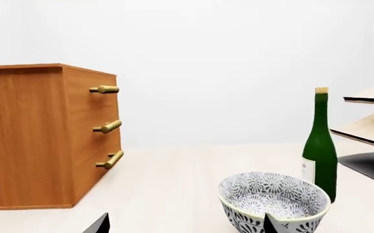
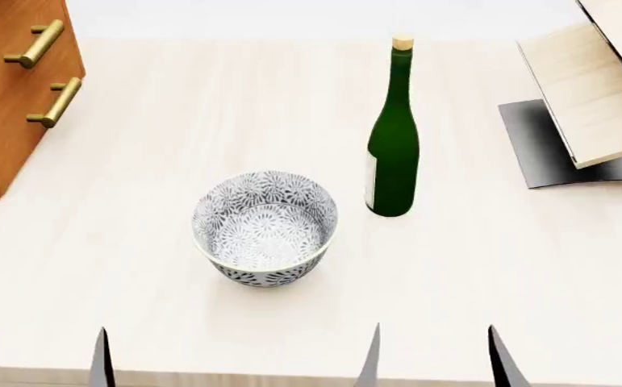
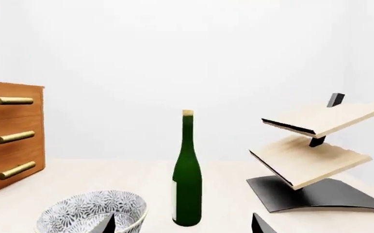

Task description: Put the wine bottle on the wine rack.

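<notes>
The wine bottle (image 2: 394, 153) stands upright on the pale table, dark green with a tan cork and a pale label low on its side; it also shows as a tall bottle (image 3: 187, 179) and bottle (image 1: 319, 145) in the wrist views. The wine rack (image 2: 596, 89) sits at the far right, two slanted light-wood boards on a dark curved base, seen whole as the rack (image 3: 313, 155) and partly as the rack (image 1: 371, 131). My left gripper (image 2: 39, 355) and right gripper (image 2: 432, 355) hover open at the table's near edge, both empty and well short of the bottle.
A patterned grey-white bowl (image 2: 265, 227) stands left of the bottle, between it and my left gripper. An orange-brown drawer cabinet (image 2: 14, 89) with brass handles occupies the far left. Bare tabletop (image 2: 483, 242) lies between the bottle and the rack.
</notes>
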